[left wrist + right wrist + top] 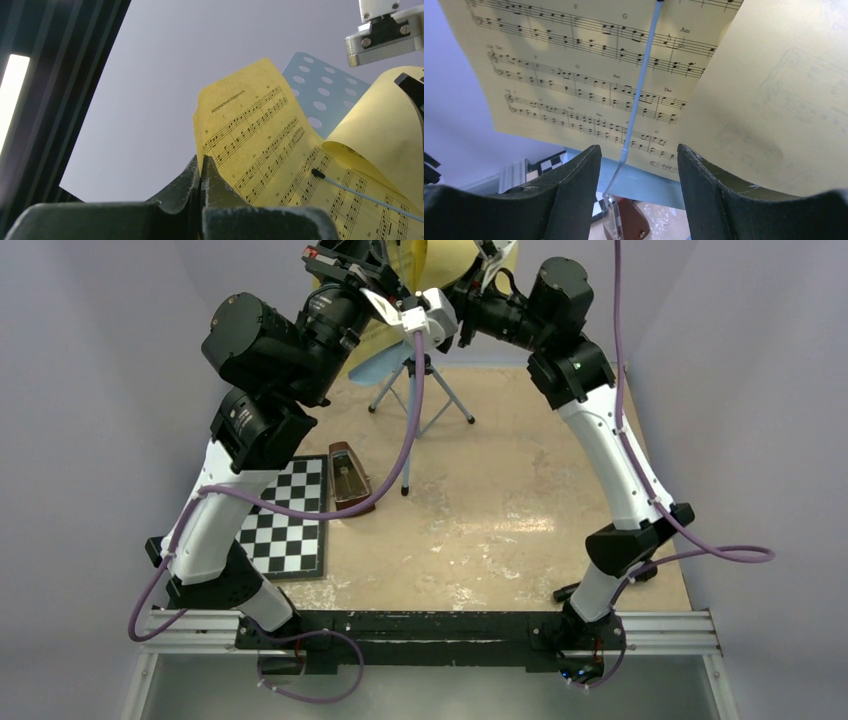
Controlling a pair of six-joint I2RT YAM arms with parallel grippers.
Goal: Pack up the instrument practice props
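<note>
Evidently holding yellow sheets (260,145) by the edge in the shut left pincer (201,175). Right pincer (639,190) gaping, empty, just under them. Likely light, floppy, tear-prone: pinch edges only.

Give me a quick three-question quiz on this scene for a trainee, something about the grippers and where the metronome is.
1. True or false: the left gripper is shut on the edge of a yellow sheet.
2. Where is the metronome? A, in the left gripper. B, on the table next to the chessboard. C, on top of the yellow sheet.
3. In one word, how do the jaws of the right gripper stand?
Key: 1 true; 2 B; 3 open.
</note>
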